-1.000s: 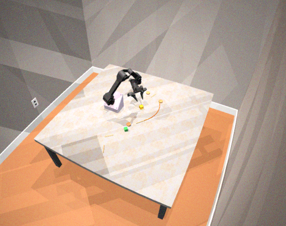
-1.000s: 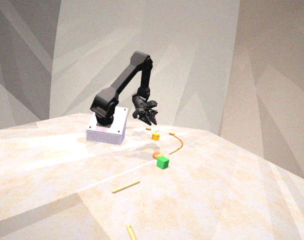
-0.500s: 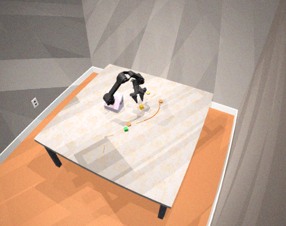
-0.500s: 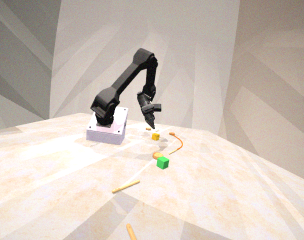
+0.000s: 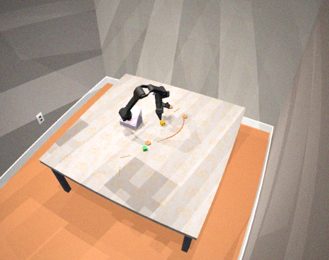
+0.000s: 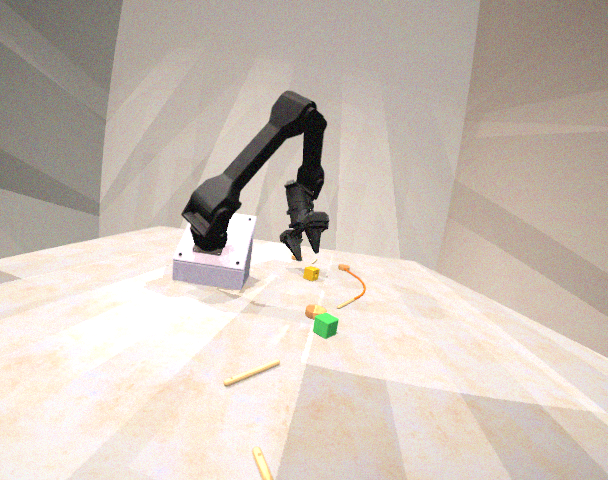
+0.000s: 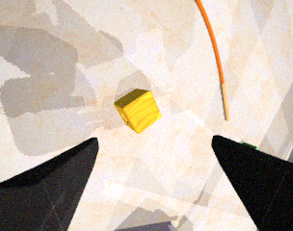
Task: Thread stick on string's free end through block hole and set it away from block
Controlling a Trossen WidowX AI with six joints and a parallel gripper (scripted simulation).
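Observation:
The yellow wooden block (image 5: pixel 162 123) (image 6: pixel 310 273) (image 7: pixel 141 113) sits on the table, with a small dark hole showing in one side face. My gripper (image 6: pixel 308 254) (image 7: pixel 155 141) is wide open and empty above the table near the block, its fingers clear of it. The orange string (image 5: pixel 173 135) (image 6: pixel 364 285) (image 7: pixel 215 45) curves over the table from its round button (image 5: pixel 184 116) (image 6: pixel 343 267). The thin stick (image 5: pixel 160 140) (image 6: pixel 346 303) (image 7: pixel 226 103) on its free end lies flat on the table, apart from the block. The string does not pass through the block.
A green cube (image 5: pixel 144 148) (image 6: pixel 325 326) lies beside a loose round button (image 5: pixel 147 143) (image 6: pixel 311 311). Two loose sticks (image 5: pixel 125 155) (image 5: pixel 119 171) lie in front of the cube. Another stick (image 5: pixel 176 109) and a button (image 5: pixel 170 106) lie behind the gripper. The arm's base box (image 5: pixel 128 123) stands left of the block.

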